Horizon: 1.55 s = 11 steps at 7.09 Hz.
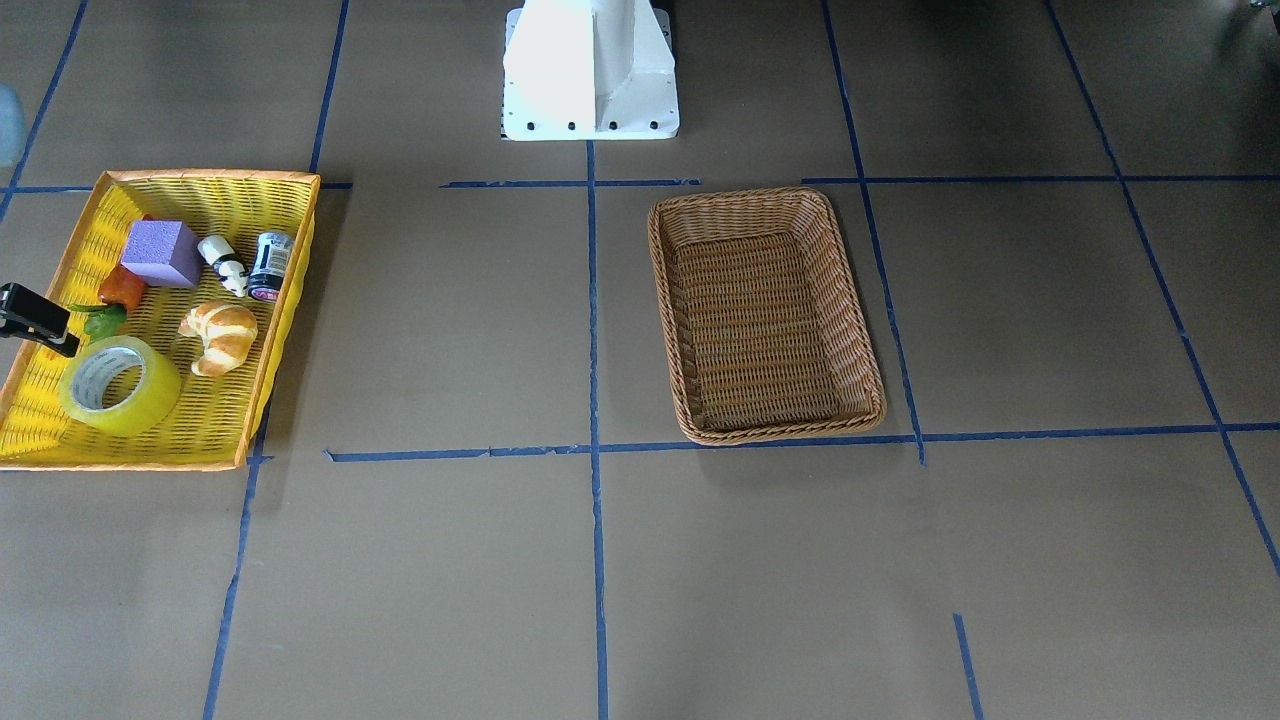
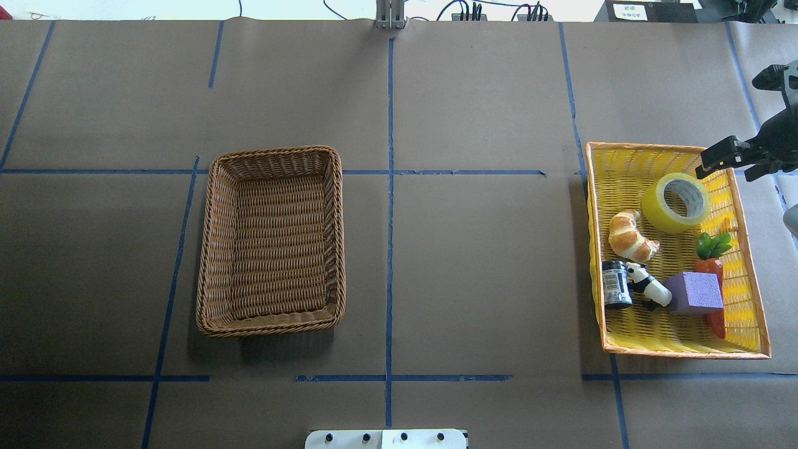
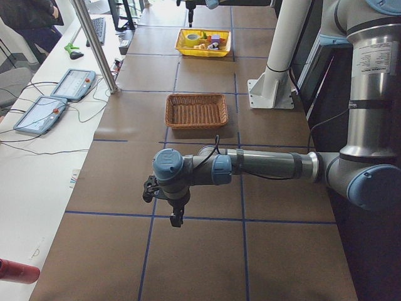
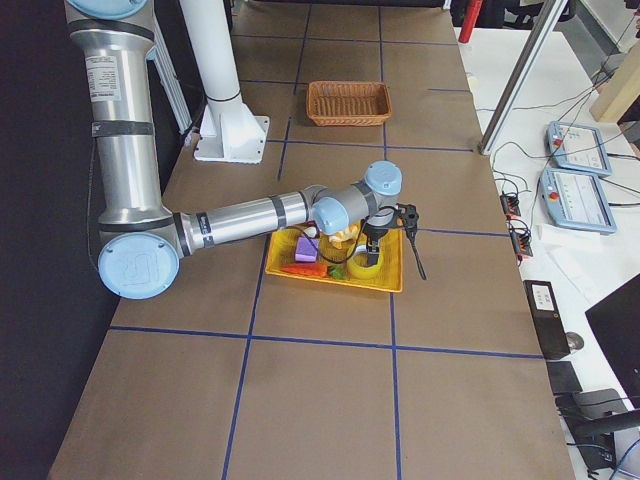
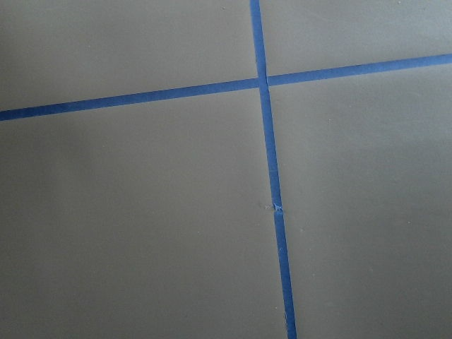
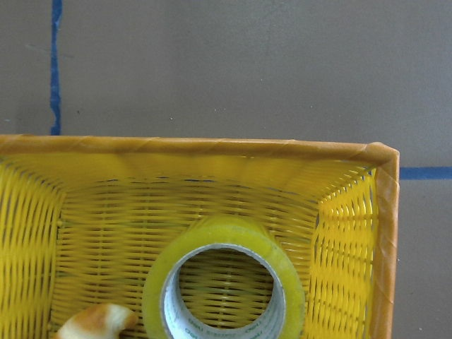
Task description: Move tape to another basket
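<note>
The tape [image 2: 658, 209], a translucent yellow roll with a white printed core, lies in the far corner of the bright yellow tray [image 2: 623, 147]. It also shows in the front view [image 1: 150, 395] and the right wrist view [image 6: 222, 233]. My right gripper [image 2: 717, 159] hangs above the tray's outer far edge, just beside the tape and apart from it; it is open. The brown wicker basket [image 2: 274, 153] stands empty on the left half of the table. My left gripper [image 3: 177, 219] hovers low over bare table far from both; its state is unclear.
The yellow tray also holds a croissant [image 2: 631, 237], a dark can [image 2: 616, 284], a panda figure [image 2: 648, 288], a purple block [image 2: 695, 292] and a carrot [image 2: 711, 265]. The white robot base [image 1: 590, 70] stands at the table's edge. Blue tape lines cross the brown table.
</note>
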Tool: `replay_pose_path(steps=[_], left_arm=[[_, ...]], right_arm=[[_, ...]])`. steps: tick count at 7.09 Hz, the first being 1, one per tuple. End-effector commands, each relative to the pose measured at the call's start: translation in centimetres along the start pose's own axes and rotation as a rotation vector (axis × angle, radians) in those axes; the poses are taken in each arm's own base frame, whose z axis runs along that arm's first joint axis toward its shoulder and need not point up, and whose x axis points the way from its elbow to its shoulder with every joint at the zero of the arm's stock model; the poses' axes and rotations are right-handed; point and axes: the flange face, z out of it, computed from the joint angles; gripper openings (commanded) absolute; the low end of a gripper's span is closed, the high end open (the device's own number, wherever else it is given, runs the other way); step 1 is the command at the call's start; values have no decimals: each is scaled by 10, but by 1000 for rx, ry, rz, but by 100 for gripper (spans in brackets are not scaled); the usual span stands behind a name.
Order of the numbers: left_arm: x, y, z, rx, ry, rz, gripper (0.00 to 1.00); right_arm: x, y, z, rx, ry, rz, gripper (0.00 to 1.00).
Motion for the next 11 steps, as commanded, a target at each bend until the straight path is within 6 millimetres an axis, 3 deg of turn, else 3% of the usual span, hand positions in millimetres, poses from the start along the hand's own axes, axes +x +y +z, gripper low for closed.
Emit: replay_pose_path(steps=[1,7,11], left_arm=[[0,0,0,0,0,-2,100],[1,0,-1,2,0,-1,100],[0,1,0,-1,2,-6,100]], right_arm=[[8,1,25,-22,24,9,100],[4,3,75,-79,91,-6,100],[8,2,88,-98,103,1,100]])
